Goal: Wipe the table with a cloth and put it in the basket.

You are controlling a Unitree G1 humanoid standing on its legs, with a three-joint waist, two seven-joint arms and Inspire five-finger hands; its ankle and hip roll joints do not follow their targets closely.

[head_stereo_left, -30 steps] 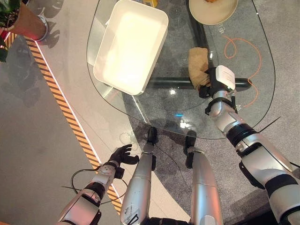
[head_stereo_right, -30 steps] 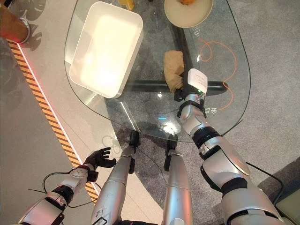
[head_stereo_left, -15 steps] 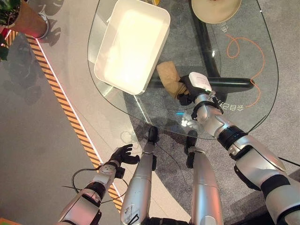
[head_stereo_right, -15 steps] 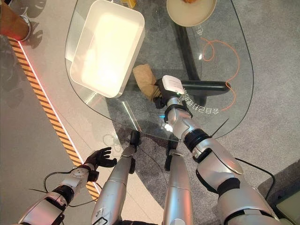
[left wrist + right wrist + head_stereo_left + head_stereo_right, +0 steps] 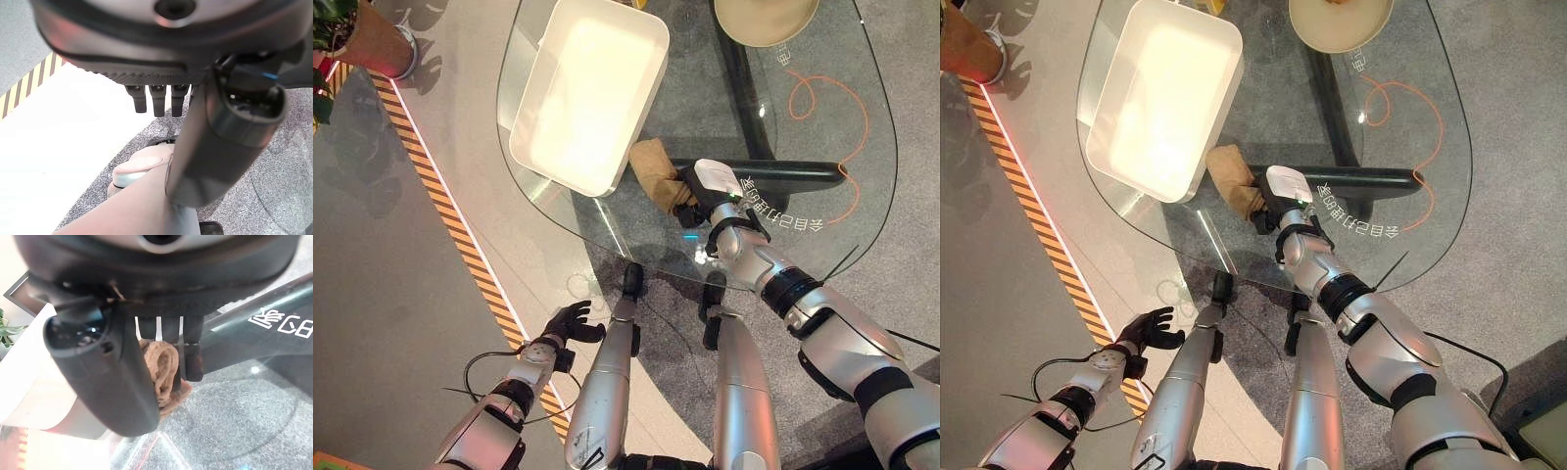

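A tan cloth lies bunched on the glass table, just beside the near corner of the white basket. My right hand rests on the cloth's right end with its fingers curled round a fold of it; the right wrist view shows the cloth rolled up between thumb and fingers. My left hand hangs low beside the table, over the floor, its fingers relaxed and holding nothing.
A beige bowl stands at the table's far edge. An orange line is printed on the glass on the right. A striped floor strip runs along the left, and a potted plant stands at the far left.
My right hand has dragged the cloth leftward across the glass, from the table's middle to the basket's near corner. The left hand has stayed where it was.
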